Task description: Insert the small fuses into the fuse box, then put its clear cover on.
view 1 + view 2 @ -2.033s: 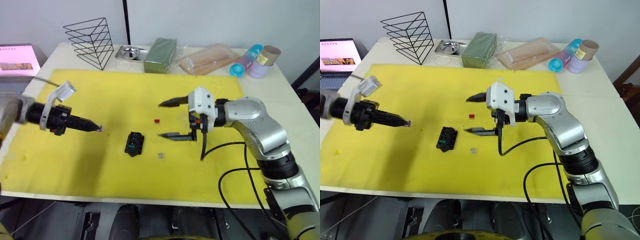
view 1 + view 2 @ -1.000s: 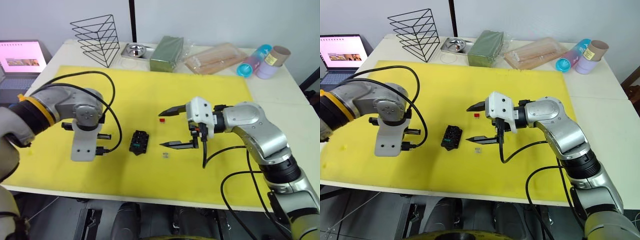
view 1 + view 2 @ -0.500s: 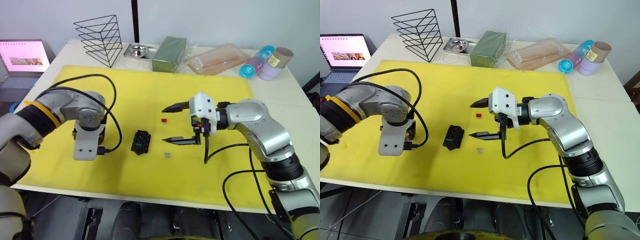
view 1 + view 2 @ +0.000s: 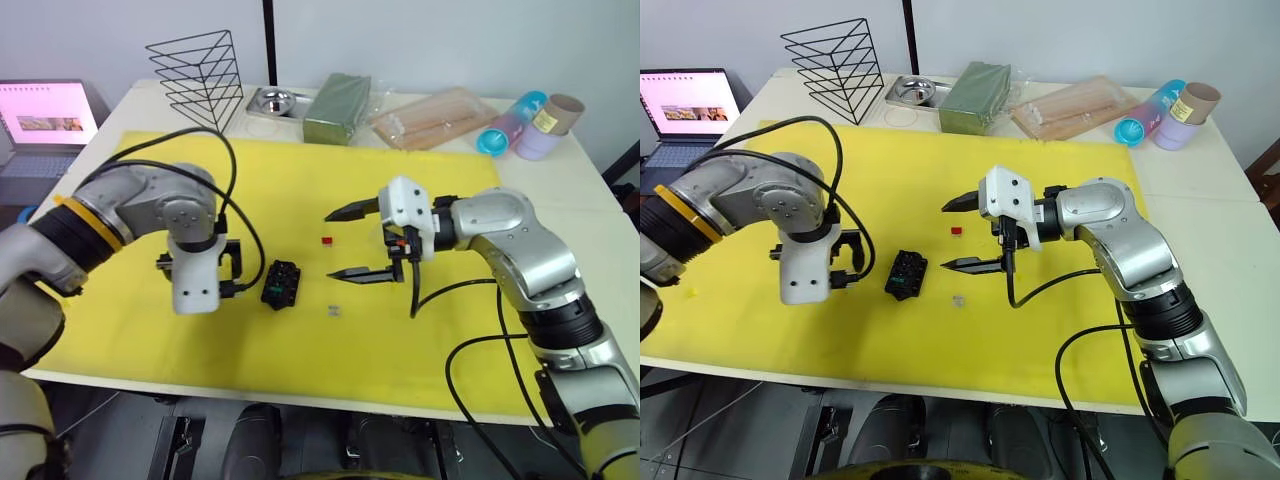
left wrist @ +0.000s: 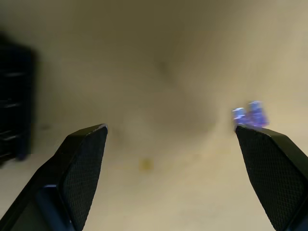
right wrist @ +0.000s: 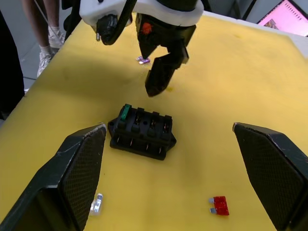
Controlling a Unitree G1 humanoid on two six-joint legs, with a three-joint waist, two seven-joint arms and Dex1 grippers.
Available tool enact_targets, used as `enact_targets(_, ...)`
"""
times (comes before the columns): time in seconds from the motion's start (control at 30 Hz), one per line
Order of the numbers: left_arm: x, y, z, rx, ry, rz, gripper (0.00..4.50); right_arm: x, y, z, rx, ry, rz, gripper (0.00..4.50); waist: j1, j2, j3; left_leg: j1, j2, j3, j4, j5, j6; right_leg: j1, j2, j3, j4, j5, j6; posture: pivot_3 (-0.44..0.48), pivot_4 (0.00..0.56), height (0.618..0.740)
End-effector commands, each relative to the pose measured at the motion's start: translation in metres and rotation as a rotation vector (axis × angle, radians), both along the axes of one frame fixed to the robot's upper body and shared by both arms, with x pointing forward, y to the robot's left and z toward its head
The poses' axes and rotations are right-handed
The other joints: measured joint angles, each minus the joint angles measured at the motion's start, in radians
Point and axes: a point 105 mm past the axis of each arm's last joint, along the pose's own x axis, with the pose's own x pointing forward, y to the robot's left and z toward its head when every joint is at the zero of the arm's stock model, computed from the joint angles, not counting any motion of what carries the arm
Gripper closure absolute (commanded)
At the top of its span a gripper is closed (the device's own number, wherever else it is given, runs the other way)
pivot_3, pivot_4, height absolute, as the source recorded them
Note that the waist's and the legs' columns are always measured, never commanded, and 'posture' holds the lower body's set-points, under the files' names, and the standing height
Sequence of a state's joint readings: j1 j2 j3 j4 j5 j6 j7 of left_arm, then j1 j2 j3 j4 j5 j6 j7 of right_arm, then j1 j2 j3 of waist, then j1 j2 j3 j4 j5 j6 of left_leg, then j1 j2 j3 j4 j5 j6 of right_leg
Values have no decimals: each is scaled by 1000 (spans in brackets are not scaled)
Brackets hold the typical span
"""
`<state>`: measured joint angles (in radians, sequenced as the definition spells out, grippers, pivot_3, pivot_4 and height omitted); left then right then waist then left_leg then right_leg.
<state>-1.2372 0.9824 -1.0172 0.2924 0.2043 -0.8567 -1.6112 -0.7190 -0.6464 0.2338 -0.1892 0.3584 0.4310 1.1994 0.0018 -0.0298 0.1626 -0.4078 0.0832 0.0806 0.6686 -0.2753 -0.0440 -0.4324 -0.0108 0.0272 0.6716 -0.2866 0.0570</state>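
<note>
The right wrist view catches a green fuse (image 6: pixel 125 112) already seated in the end slot of the fuse box (image 6: pixel 142 133), and a purple fuse (image 6: pixel 142 60) lying beyond the wide-open left pincer (image 4: pixel 232 268). From the head, the red fuse (image 4: pixel 327 240) and pale grey fuse (image 4: pixel 334 310) lie loose on the table's yellow mat (image 4: pixel 300 180): four fuses altogether. The right pincer (image 4: pixel 348 243) gapes empty.

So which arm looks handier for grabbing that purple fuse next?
Probably the left. Its open gripper hangs right over the purple fuse, while the right gripper, also open, sits beyond the fuse box, nearer the red fuse.
</note>
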Motion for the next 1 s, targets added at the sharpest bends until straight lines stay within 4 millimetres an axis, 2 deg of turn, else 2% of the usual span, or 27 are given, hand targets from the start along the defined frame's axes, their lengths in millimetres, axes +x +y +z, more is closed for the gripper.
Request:
enact_targets(0.03, 0, 16, 7, -35, -19, 74, 22, -2, 2, 12, 22, -35, 24, 0, -10, 0, 0, 0, 0, 0, 0, 0, 0, 0, 1, 0, 1, 0, 0, 0, 150, 740)
enact_targets(0.17, 2, 28, 22, -128, -48, 176, 22, -4, 3, 17, 37, -30, 32, 0, -15, 0, 0, 0, 1, -1, 0, 0, 0, -1, 1, 0, 3, 0, 0, 0, 150, 740)
enact_targets(0.23, 3, 26, 35, -175, -73, 240, 22, -5, 2, 17, 36, -29, 34, 0, -14, 0, 0, 0, 1, -1, 0, 0, 0, -1, 1, 0, 4, 0, 0, 0, 150, 740)
enact_targets(0.37, -5, 29, 64, -352, -62, 507, 22, -6, 1, 18, 38, -28, 34, 0, -13, 0, 0, 0, 0, -1, 1, 0, 0, -1, 0, 0, 4, 0, 0, 0, 150, 740)
enact_targets(0.5, -35, 28, 96, -708, 210, 977, 22, -4, 1, 19, 53, -26, 21, 0, -22, 1, 1, 0, 1, -1, 0, 0, 0, -2, 1, 1, 5, -1, 0, 0, 150, 740)
enact_targets(0.6, -44, 17, 122, -1058, 450, 1250, 22, -1, 3, 19, 63, -43, 7, 0, -20, 0, 1, 0, 1, -1, 1, 0, 0, -3, 0, 1, 10, -3, 1, 0, 150, 740)
enact_targets(0.67, -48, 25, 137, -1289, 642, 1466, 22, -2, 5, 18, 66, -46, 9, 0, -20, 0, 1, 1, 0, -2, 1, 0, 0, -3, 0, 1, 11, -4, 1, 0, 150, 740)
enact_targets(0.73, -55, 43, 139, -1472, 750, 1637, 22, -4, 9, 17, 66, -43, 27, 0, -22, 2, 0, 1, 1, -3, 2, 0, 0, -3, 0, 0, 13, -4, 1, 0, 150, 740)
enact_targets(0.87, -73, 76, 134, -1769, 906, 1836, 22, -4, 17, 17, 74, -49, 61, 0, -27, 1, 1, 3, 2, -4, 1, 0, 0, -4, -1, 2, 15, -4, 0, 0, 150, 740)
enact_targets(0.97, -90, 96, 115, -1909, 1019, 2003, 22, -3, 20, 17, 81, -49, 76, 0, -28, -1, 0, 2, 2, -5, 1, 0, -1, -5, -4, 1, 16, -4, -1, 0, 150, 740)
enact_targets(1.0, -102, 107, 95, -1967, 1099, 2074, 22, -4, 22, 17, 87, -45, 87, 0, -32, 0, 0, 3, 3, -5, 0, 0, -1, -5, -5, 1, 16, -4, -1, 0, 150, 740)
